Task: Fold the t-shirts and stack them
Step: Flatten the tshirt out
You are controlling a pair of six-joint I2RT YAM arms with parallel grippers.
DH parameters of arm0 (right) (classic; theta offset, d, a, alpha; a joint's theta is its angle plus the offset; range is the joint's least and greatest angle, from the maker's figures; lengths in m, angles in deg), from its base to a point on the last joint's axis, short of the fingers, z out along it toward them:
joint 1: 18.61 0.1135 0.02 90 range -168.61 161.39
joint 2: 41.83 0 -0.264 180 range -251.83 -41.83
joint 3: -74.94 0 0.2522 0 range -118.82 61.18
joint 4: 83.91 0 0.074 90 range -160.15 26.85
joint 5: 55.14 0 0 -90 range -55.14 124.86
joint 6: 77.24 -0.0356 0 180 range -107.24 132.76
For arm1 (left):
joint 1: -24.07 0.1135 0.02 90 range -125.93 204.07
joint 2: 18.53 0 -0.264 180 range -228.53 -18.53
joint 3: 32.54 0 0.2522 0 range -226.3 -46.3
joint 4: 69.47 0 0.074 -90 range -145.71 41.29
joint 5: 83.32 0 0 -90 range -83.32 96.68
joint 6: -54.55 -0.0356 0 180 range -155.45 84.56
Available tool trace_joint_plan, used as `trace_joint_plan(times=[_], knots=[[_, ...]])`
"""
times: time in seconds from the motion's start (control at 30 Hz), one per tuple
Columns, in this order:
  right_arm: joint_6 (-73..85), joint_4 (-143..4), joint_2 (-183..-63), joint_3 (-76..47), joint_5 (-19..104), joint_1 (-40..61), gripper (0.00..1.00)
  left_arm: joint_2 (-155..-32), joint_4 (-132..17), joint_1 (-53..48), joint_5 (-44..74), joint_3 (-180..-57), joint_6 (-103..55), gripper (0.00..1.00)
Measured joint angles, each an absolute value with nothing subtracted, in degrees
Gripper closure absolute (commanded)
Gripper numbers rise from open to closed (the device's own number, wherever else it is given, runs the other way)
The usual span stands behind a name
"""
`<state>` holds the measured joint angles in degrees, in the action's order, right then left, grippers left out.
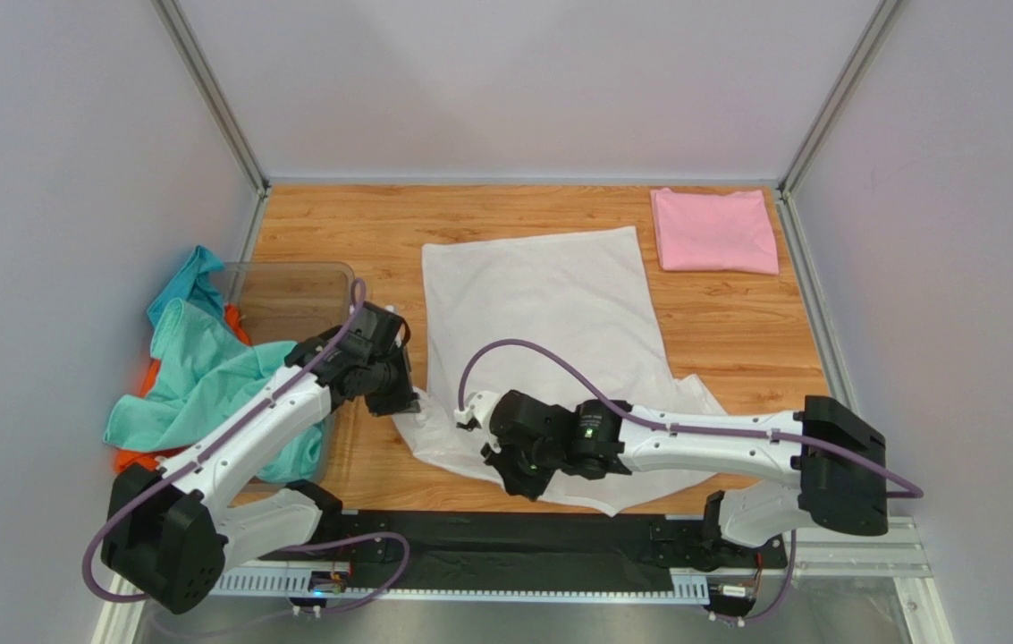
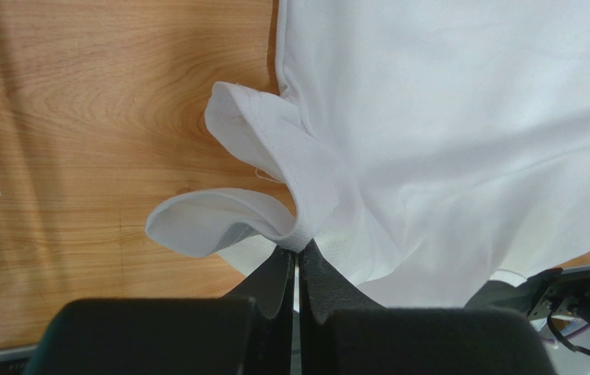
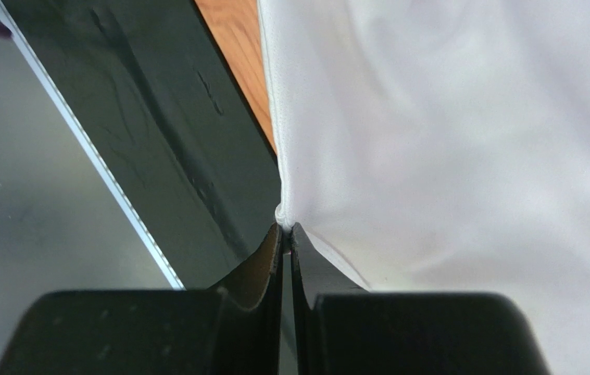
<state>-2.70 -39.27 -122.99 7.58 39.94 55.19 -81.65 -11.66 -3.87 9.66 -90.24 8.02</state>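
Note:
A white t-shirt [image 1: 545,309] lies spread on the wooden table, its near part bunched. My left gripper [image 1: 407,399] is shut on a curled sleeve edge of the white t-shirt [image 2: 290,180] at the shirt's near left. My right gripper [image 1: 501,472] is shut on the white t-shirt's hem [image 3: 446,141] at its near edge, over the black base strip [image 3: 157,109]. A pale pink t-shirt [image 1: 713,230] lies folded at the far right. Teal t-shirts [image 1: 203,376] and an orange one [image 1: 138,460] are heaped at the left.
A clear plastic bin [image 1: 286,298] stands at the left with the teal heap in it. Grey walls close in the table on three sides. A black strip [image 1: 525,544] and metal rail run along the near edge by the arm bases.

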Motion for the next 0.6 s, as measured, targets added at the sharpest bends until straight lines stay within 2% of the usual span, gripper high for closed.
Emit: trace_joint_plan(times=[0.07,0.13,0.2,0.27,0.3,0.4,0.43,0.47,0.53,0.6], knots=[[-2.8,-39.3,-122.9,9.4,40.9,55.2,0.96,-82.3,-10.3,-3.5,9.8,-90.9,7.8,1.00],[-2.8,-38.7,-122.7,11.3,41.7,55.2,0.92,-83.0,-8.7,-3.2,9.8,-91.0,7.7,0.95],[-2.7,-38.0,-122.5,12.5,42.5,55.2,0.85,-83.2,-6.3,-3.2,9.6,-90.9,7.4,0.75],[-2.3,-37.8,-122.2,13.2,44.0,55.2,0.78,-82.8,-4.1,-3.2,9.1,-90.8,7.4,0.62],[-2.2,-37.7,-122.2,13.5,44.7,55.2,0.66,-82.5,-3.1,-3.2,9.0,-90.6,7.6,0.59],[-1.8,-37.8,-122.2,13.8,47.1,55.2,0.40,-79.7,-0.2,-3.2,9.0,-89.5,7.3,0.48],[-1.5,-37.8,-122.2,13.8,47.9,55.2,0.00,-78.5,0.6,-3.1,9.2,-89.3,7.3,0.36],[-1.4,-37.9,-122.1,13.8,48.8,55.2,0.00,-77.2,1.2,-3.2,9.3,-89.2,7.0,0.18],[-0.8,-37.9,-121.8,13.8,49.6,55.2,0.00,-75.1,1.9,-3.2,10.0,-89.2,6.8,0.17],[-0.8,-37.7,-121.3,13.4,49.6,55.2,0.00,-74.2,2.1,-3.2,10.7,-89.3,6.6,0.11]])
